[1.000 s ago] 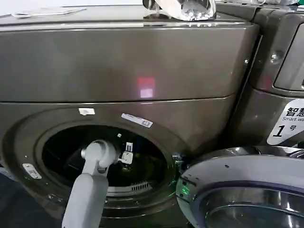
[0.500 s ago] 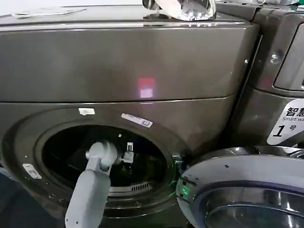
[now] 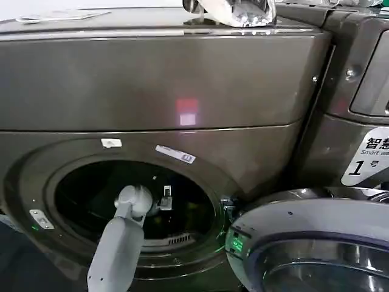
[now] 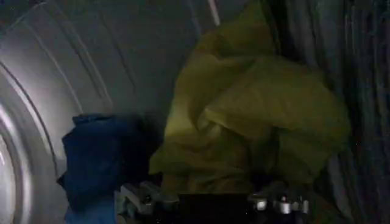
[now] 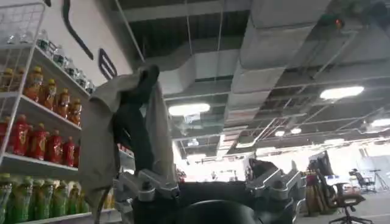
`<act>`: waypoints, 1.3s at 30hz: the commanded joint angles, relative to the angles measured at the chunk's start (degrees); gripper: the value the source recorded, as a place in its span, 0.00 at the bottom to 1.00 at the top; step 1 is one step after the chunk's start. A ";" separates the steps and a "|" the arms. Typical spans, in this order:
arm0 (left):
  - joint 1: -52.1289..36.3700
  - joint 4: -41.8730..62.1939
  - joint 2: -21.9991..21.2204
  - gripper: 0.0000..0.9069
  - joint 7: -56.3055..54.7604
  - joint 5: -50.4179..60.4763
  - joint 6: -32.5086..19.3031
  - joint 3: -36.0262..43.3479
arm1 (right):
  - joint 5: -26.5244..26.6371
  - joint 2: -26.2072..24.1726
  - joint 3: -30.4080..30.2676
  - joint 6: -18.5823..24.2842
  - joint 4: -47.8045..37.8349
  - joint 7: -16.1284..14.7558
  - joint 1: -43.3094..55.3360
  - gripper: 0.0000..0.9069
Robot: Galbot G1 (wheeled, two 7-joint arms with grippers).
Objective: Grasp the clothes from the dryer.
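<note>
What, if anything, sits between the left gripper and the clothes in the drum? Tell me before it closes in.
Nothing visible blocks it. In the left wrist view the left gripper faces the clothes directly, with the yellow-green fabric right ahead and the blue piece beside it against the dryer drum wall. The door stands open.

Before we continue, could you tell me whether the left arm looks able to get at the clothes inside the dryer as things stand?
Probably yes. The left arm already reaches through the open porthole of the dryer, and its wrist view shows the clothes lying straight ahead against the drum wall, with nothing between them and the left tool.
</note>
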 commanded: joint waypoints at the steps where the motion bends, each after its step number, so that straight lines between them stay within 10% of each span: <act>1: 0.15 0.80 -0.11 0.00 0.08 -3.03 0.10 -0.02 | 0.02 -0.12 0.00 -0.01 0.02 -0.02 0.10 1.00; 12: -0.38 0.37 0.09 0.00 -4.22 -7.51 2.05 -0.51 | 0.01 0.18 -0.22 0.07 -0.10 -0.18 0.15 1.00; 39: 2.45 -10.60 -5.33 0.00 -80.84 -48.75 22.60 -3.10 | -0.13 1.13 -1.42 0.11 1.11 -1.34 -0.25 1.00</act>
